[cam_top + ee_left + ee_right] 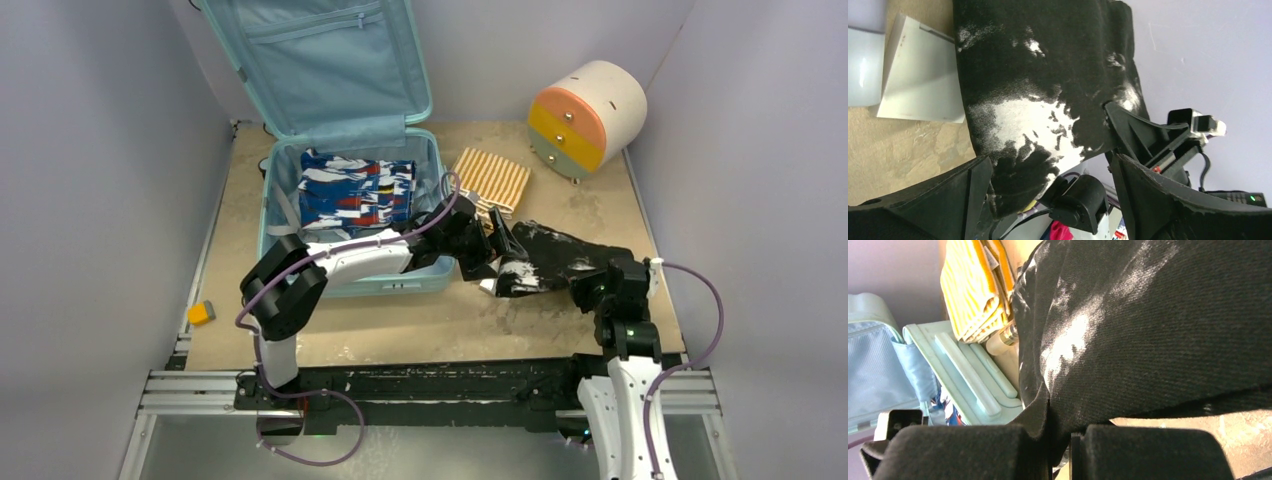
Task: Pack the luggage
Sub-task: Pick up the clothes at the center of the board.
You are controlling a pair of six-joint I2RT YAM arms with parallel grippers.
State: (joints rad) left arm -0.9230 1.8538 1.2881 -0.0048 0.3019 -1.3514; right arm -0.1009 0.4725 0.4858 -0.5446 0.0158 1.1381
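While right hand (pixel 1060 436) pinches black-and-white garment (pixel 548 258), left hand (pixel 1050 167) gaping, luggage (pixel 330 80) open.

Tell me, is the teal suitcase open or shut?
Open: the lid of the luggage stands raised, its zip pocket showing, and a blue patterned garment lies in the bottom half.

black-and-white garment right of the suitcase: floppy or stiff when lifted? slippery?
Probably floppy: the black-and-white garment creases where the right claw pinches its edge, so the rest would likely sag. Its woven surface looks matte, so slipping seems unlikely. Likely light for its size, being only folded cloth.
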